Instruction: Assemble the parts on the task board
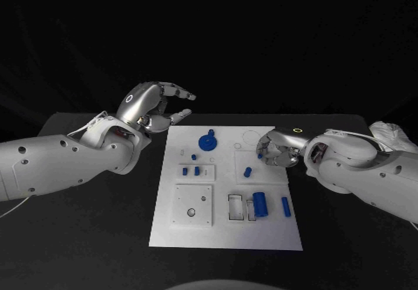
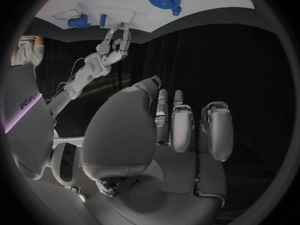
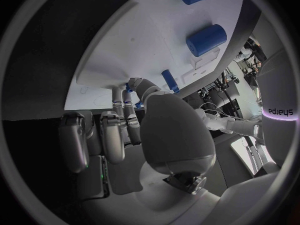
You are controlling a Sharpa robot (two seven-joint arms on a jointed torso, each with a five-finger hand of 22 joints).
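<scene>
Black table (image 1: 87, 241) runs under everything, and the white task board (image 1: 226, 232) lies in its middle with its long side running away from the robot. On the board sit the blue parts: a gear (image 1: 208, 142) near the far edge, 3 short pegs (image 1: 191, 171) left of centre, a small angled piece (image 1: 248, 172) right of centre, and a thick cylinder (image 1: 258, 204) with a slim pin (image 1: 286, 206) beside it toward the near right. The right hand (image 1: 279, 148) hovers at the board's right edge, its fingertips (image 3: 129, 84) above the white surface close to a small blue piece, and the angled piece lies just inward and nearer the robot from it; I cannot tell whether anything is pinched there. The left hand (image 1: 155, 109) hangs above the table just off the board's far left corner, fingers loosely curled and apart, holding nothing. Judging by this, the right hand is the nearer one for the next pick, and its reach is a short move inward over the board. Cylinder and pin lie with long axes along the board's length, well apart from both hands. Open table lies on both sides of the board for the arms to swing, though the right forearm already crowds the right edge.
</scene>
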